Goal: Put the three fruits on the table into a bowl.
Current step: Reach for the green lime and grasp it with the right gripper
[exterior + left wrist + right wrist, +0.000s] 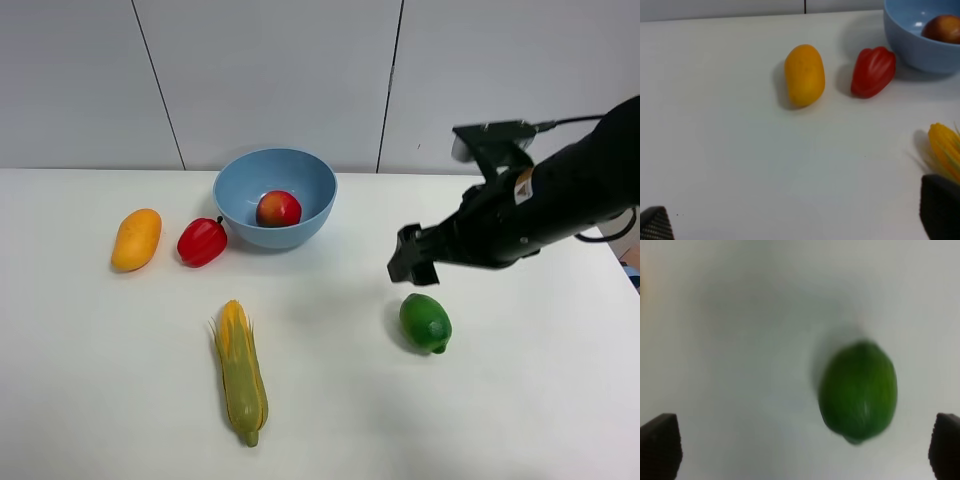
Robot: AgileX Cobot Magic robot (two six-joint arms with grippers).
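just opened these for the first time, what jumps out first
The black right arm's open claw hovers just above the green lime on the white table's right side. Next, the light-blue bowl at the back holds a red-yellow fruit, while the orange mango and red bell pepper lie to its left and a corn cob lies nearer the front.

I note bare table (520, 400) all round the lime (426, 322); straight run to the bowl (300, 232) unobstructed. Pepper (202, 241) sits between mango (136, 239) and bowl, crowding that side. Corn (241, 372) lies well apart from both routes.
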